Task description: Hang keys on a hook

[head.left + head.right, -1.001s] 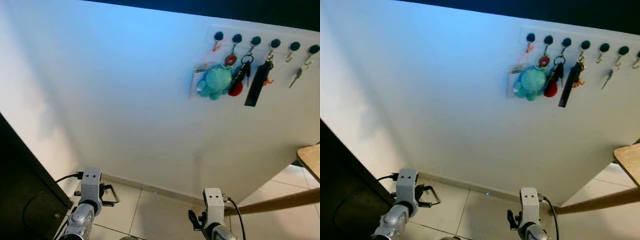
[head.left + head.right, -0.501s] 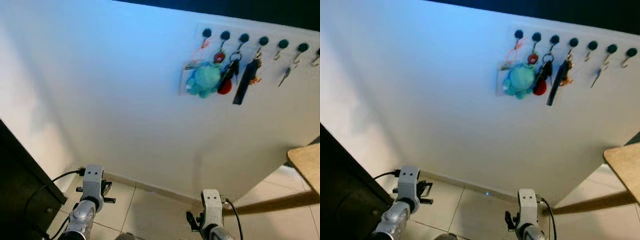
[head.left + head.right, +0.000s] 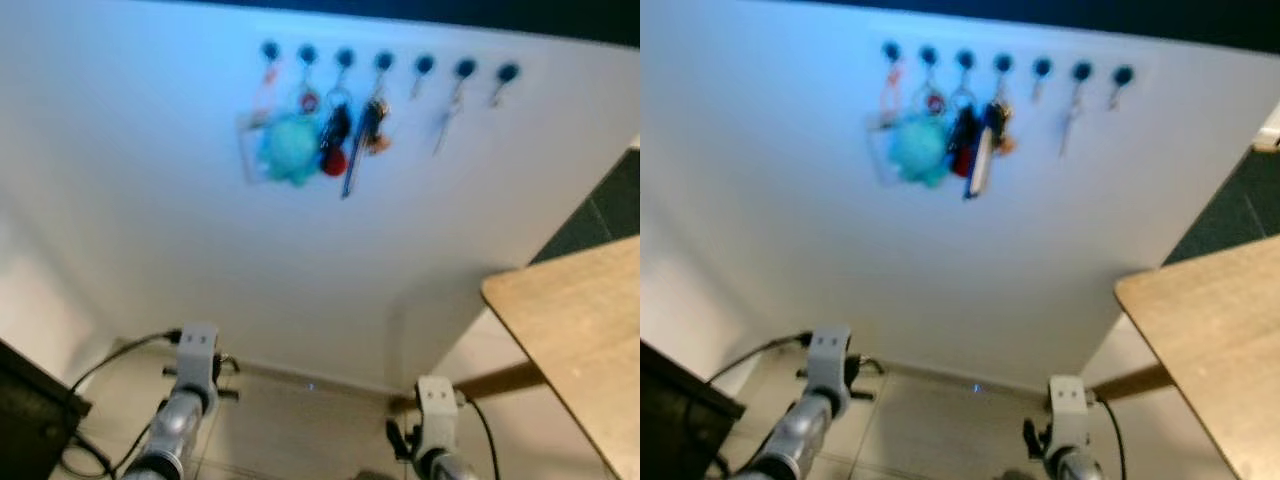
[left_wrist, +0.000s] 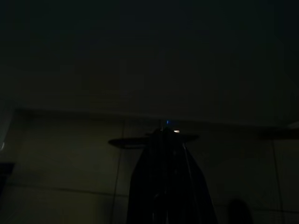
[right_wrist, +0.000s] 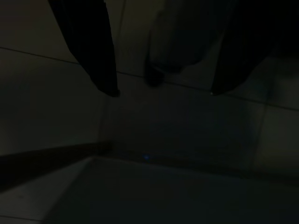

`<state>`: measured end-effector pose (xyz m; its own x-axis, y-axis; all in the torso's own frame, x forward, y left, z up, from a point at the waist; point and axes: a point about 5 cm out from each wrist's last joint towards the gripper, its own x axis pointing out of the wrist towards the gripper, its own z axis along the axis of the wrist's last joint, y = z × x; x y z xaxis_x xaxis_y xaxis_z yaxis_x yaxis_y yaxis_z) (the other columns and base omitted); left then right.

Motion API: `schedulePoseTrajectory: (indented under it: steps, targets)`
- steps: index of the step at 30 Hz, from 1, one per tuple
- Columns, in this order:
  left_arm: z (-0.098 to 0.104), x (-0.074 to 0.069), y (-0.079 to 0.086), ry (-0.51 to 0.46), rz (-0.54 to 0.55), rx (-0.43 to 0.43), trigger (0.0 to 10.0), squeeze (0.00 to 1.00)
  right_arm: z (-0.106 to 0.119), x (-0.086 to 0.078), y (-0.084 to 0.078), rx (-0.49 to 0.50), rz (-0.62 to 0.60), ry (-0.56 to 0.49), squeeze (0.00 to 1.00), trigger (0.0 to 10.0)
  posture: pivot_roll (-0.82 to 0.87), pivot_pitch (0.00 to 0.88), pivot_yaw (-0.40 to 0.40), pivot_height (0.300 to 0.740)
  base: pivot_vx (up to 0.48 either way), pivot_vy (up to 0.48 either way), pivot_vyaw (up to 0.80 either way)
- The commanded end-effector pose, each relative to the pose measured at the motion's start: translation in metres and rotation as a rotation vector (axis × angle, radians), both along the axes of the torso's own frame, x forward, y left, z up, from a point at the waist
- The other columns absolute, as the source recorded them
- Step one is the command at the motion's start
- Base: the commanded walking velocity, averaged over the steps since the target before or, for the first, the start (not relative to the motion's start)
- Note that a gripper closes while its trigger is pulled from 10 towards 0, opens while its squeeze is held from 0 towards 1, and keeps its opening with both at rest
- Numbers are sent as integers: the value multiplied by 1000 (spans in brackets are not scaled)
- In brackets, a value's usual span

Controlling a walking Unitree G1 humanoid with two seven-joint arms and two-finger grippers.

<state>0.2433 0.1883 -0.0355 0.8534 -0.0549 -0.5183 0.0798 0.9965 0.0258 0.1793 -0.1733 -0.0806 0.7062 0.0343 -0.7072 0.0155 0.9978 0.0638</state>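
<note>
Beside hook rack (image 3: 385, 63), wooden table (image 3: 575, 335) at right, w/ keys (image 3: 335, 135) hung.

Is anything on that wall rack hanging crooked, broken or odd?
Nothing looks damaged, though the picture is blurred. The row of hooks is unevenly loaded: a teal plush, keys and a dark strap crowd the leftward hooks, while those toward the wooden table hold little.
</note>
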Motion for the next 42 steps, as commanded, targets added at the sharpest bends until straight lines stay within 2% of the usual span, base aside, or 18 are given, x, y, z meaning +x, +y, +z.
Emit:
schedulePoseTrajectory:
  steps: [1,7,13,17,20,22,24,26,27,28,29,31,32,34,35,37,41,42]
  targets:
    - [-2,-4,6,17,4,21,10000,0,-2,-4,4,17,-12,12,0,10000,78,60,-41,740,0,0,0]
    - [-1,-3,7,13,5,19,10000,0,-2,-4,4,13,-12,12,0,10000,75,61,-41,740,0,0,0]
    - [6,3,-5,-59,-112,33,10000,0,-2,-5,3,9,-11,11,0,10000,72,64,-40,740,0,0,0]
    - [23,12,-20,-166,-300,-37,10000,0,0,-3,0,-1,-2,-10,0,10000,71,66,-45,740,0,0,0]
    - [46,22,-34,-283,-484,-94,10000,0,7,8,3,-25,72,-86,0,10000,72,64,-46,740,0,0,0]
    - [52,24,-37,-310,-523,-104,10000,0,9,11,4,-30,91,-104,0,10000,72,64,-46,740,0,0,0]
    - [87,35,-54,-435,-674,-172,10000,0,17,21,4,-42,127,-169,0,10000,66,62,-47,740,0,0,0]
    - [87,35,-54,-435,-674,-172,10000,0,17,21,4,-42,127,-169,0,10000,66,62,-47,740,0,0,0]
    - [100,38,-61,-470,-735,-188,10000,0,20,25,3,-43,129,-190,0,10000,66,61,-48,740,0,0,0]
    - [130,42,-78,-549,-854,-222,10000,0,25,32,3,-37,125,-224,0,10000,67,61,-48,740,0,0,0]
    - [130,42,-78,-549,-854,-222,10000,0,25,32,3,-37,125,-224,0,10000,67,61,-48,740,0,0,0]
    - [158,43,-95,-618,-958,-266,10000,0,29,37,4,-36,134,-244,0,10000,69,58,-48,740,0,0,0]
    - [158,43,-95,-618,-958,-266,10000,0,29,37,4,-36,134,-244,0,10000,69,58,-48,740,0,0,0]
    - [186,42,-115,-681,-1070,-293,10000,0,32,42,7,-37,148,-264,0,10000,75,52,-48,740,0,0,0]
    - [186,42,-115,-681,-1070,-293,10000,0,32,42,7,-37,148,-264,0,10000,75,52,-48,740,0,0,0]
    - [219,42,-138,-751,-1131,-327,10000,0,39,51,15,15,145,-313,0,10000,79,47,-45,740,0,0,0]
    - [241,42,-148,-787,-1136,-350,10000,0,45,57,21,73,135,-359,0,10000,82,46,-40,740,0,0,0]
    - [259,45,-156,-816,-1123,-352,10000,0,52,63,24,101,134,-407,0,10000,82,46,-40,740,0,0,0]
